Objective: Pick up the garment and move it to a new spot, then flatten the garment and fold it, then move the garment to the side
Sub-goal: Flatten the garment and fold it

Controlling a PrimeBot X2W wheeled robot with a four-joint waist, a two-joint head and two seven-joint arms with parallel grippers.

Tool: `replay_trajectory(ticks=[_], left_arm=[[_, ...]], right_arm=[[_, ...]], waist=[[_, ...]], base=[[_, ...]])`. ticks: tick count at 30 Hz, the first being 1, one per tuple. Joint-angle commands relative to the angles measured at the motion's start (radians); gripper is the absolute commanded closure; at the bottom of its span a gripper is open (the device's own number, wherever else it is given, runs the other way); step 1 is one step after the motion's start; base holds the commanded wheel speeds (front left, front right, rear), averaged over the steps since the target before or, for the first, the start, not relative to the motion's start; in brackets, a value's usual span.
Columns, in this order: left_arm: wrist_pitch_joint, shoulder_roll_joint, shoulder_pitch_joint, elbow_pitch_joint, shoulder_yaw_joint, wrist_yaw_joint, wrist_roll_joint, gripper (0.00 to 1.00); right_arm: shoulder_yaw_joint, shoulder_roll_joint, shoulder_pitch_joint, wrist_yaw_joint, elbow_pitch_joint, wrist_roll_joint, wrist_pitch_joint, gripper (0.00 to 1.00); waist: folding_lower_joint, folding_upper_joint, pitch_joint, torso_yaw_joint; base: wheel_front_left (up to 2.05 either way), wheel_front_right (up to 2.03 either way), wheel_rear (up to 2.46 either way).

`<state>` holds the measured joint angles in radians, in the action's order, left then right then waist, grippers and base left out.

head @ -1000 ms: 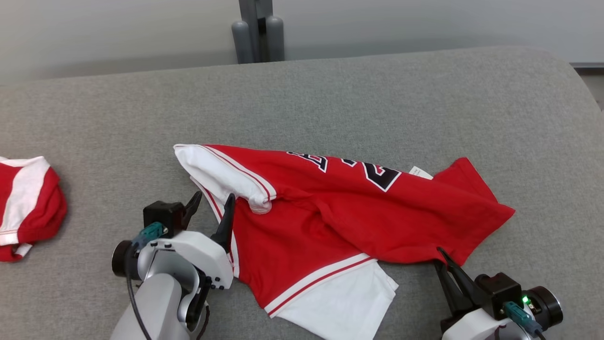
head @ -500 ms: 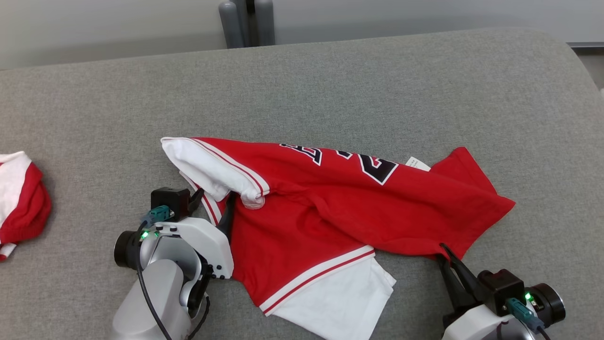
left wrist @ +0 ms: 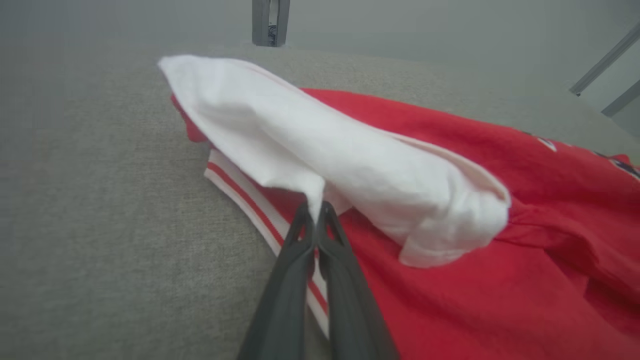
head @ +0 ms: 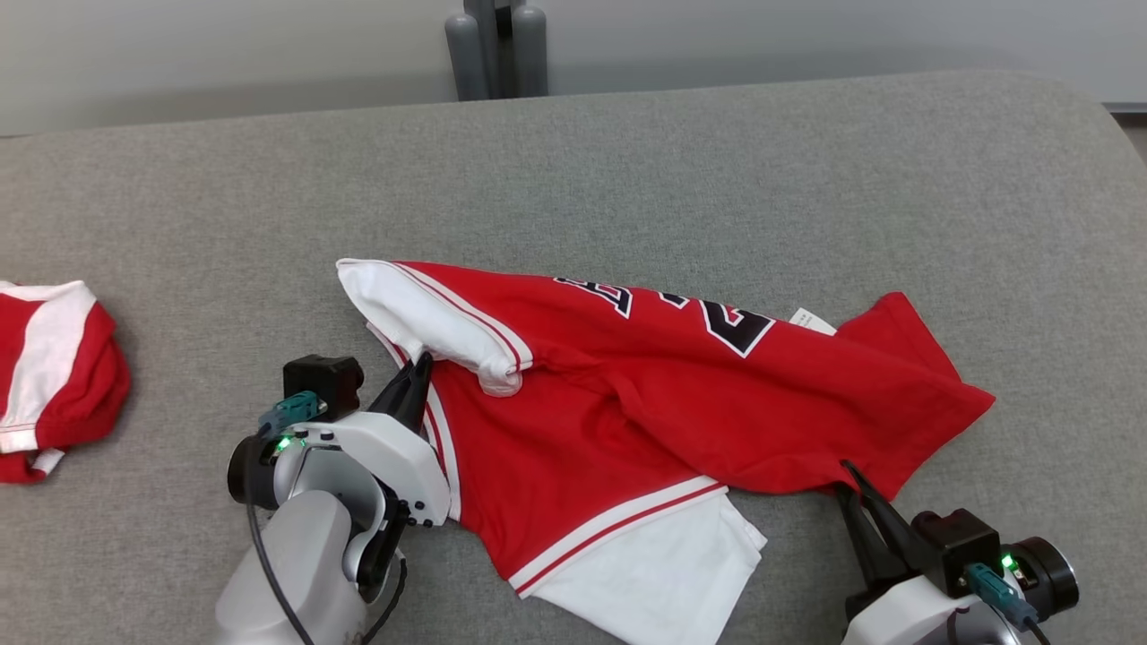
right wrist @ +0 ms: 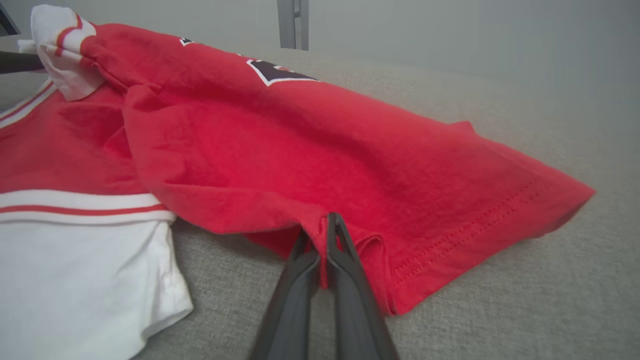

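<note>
R gripper [head: 847, 470] is shut on garment [head: 627, 403] at red hem [right wrist: 450, 240]; L gripper [head: 419, 363] is pinched on white sleeve [left wrist: 350, 160]. Garment is lying crumpled mid-surface [head: 627, 179]. Step judged: pick-up. Next: both ends to be lifted together, kept taut.

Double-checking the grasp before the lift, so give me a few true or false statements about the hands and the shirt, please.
The left hand is shut on the jersey's white sleeve. True.
The right hand hangs open above the jersey. False: it is shut on the red hem.
A second red and white garment lies on the robot's left. True.
The jersey is folded into a neat square. False: it lies rumpled on the grey surface.
</note>
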<state>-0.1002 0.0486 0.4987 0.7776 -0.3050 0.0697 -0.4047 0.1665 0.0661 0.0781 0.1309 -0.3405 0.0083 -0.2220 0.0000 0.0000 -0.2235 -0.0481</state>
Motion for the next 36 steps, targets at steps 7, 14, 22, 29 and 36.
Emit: replay_trajectory(ticks=[7,14,22,29,36], left_arm=[[-0.032,0.016,-0.067,-0.108,0.017,0.052,-0.116,1.00],[0.109,0.122,-0.137,-0.382,-0.084,0.060,-0.298,1.00],[0.194,0.182,-0.095,-0.609,0.007,0.035,-0.448,1.00],[0.179,0.165,0.021,-0.680,0.067,-0.055,-0.439,1.00],[0.114,0.160,0.088,-0.749,0.132,-0.137,-0.405,1.00]], right_arm=[[-0.054,0.004,0.020,0.000,0.047,0.057,-0.020,1.00],[-0.113,0.051,0.085,0.000,0.146,0.118,0.011,1.00],[-0.121,0.148,0.247,0.000,0.219,0.136,0.078,1.00],[-0.126,0.205,0.425,0.000,0.258,0.131,0.120,1.00],[-0.061,0.248,0.502,0.000,0.311,0.182,0.258,1.00]], waist=[[0.0000,0.0000,0.074,0.030],[0.0000,0.0000,0.131,0.049],[0.0000,0.0000,0.180,0.064],[0.0000,0.0000,0.224,0.072],[0.0000,0.0000,0.242,0.073]], base=[[0.00,0.00,0.00],[0.00,0.00,0.00],[0.00,0.00,0.00],[0.00,0.00,0.00],[0.00,0.00,0.00]])
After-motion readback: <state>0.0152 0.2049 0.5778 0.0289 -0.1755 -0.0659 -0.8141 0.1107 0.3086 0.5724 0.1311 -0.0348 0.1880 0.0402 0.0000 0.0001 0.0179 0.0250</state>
